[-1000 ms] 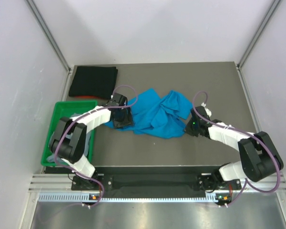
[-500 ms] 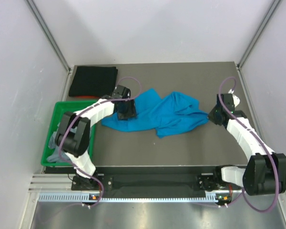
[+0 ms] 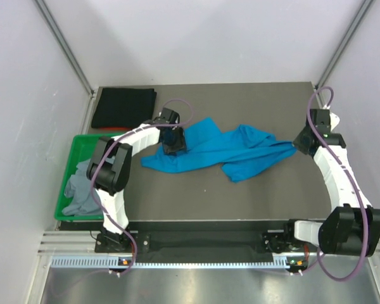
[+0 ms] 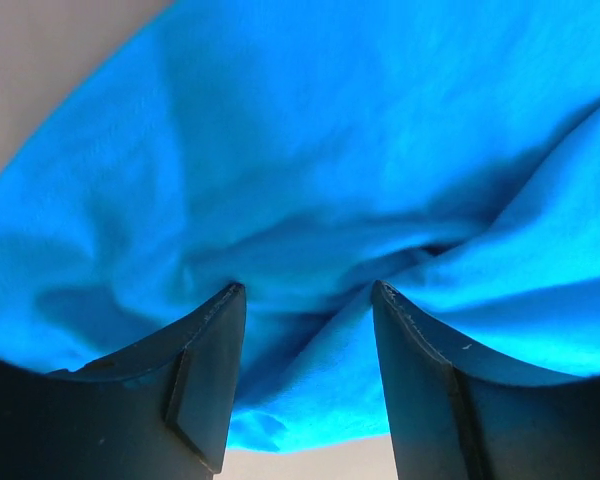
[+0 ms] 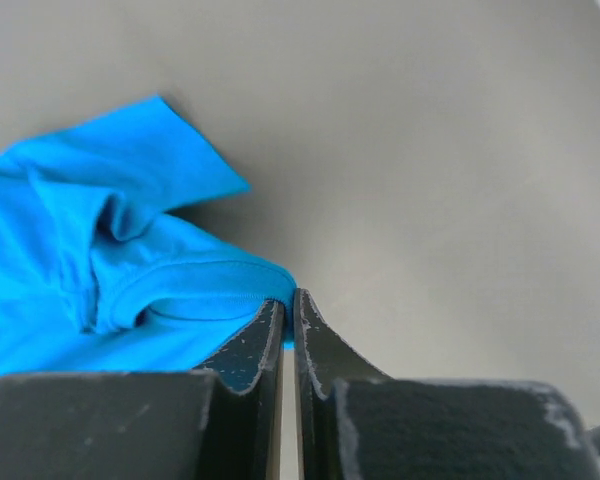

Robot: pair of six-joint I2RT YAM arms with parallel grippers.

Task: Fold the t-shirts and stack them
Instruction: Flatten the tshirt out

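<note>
From above, the blue t-shirt (image 3: 221, 149) is lying right of the green bin (image 3: 98, 137), now drawn out longer than a second ago. The right gripper (image 3: 301, 144) is pulling its far corner further from the bin.

In the left wrist view, the left gripper (image 4: 305, 290) is partly closed, with blue cloth (image 4: 310, 150) bunching between its jaws.

In the right wrist view, the right gripper (image 5: 287, 300) is clenching the shirt's hem (image 5: 210, 275).
</note>
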